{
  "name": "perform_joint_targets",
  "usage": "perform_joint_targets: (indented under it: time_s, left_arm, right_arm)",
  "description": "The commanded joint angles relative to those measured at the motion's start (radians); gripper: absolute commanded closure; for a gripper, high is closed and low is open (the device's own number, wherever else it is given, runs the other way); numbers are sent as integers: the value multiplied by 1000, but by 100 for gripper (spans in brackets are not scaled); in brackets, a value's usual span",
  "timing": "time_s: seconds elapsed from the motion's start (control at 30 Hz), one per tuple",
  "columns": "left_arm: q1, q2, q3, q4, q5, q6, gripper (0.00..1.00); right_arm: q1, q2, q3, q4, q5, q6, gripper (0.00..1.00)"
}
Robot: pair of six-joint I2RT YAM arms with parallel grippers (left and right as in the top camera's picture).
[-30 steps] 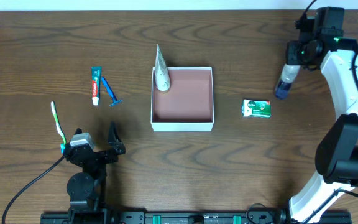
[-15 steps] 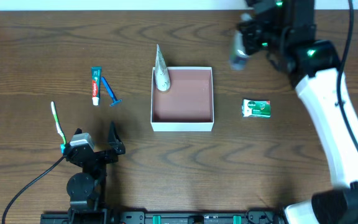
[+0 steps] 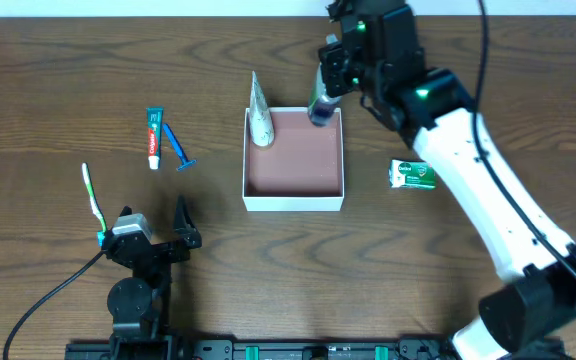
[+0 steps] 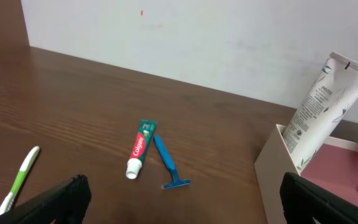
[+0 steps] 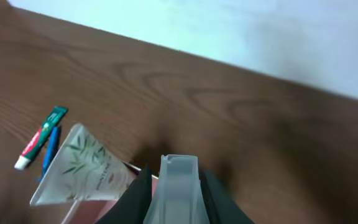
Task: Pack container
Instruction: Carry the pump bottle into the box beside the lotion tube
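The container [image 3: 293,198] is a square white box with a reddish-brown inside at the table's middle. A white tube with a leaf print [image 3: 259,117] leans upright in its far left corner; it also shows in the left wrist view [image 4: 319,106] and the right wrist view [image 5: 82,171]. My right gripper [image 3: 324,95] is shut on a small clear bottle [image 5: 176,190] with a blue end [image 3: 319,113], held over the container's far right corner. My left gripper [image 3: 153,240] is open and empty near the table's front left.
A toothpaste tube [image 3: 153,137] and a blue razor [image 3: 179,146] lie left of the container. A green and white toothbrush [image 3: 93,197] lies further left. A green soap packet [image 3: 412,174] lies right of the container.
My right arm has swung left from the table's far right, carrying the bottle to above the container's far right corner. The left arm has not moved.
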Motion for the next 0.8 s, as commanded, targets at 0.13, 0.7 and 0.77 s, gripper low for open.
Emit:
perform_joint_targets:
  time_s: [0.13, 0.7, 0.77]
  left_arm:
    - [5, -1, -21, -37, -5, 13, 2]
    - [5, -1, -21, -37, -5, 13, 2]
    - [5, -1, -21, -37, -5, 13, 2]
  right_arm:
    - [95, 68, 12, 50, 50, 141, 99]
    - [121, 148, 11, 74, 48, 38, 99]
    - [123, 151, 7, 75, 48, 5, 99]
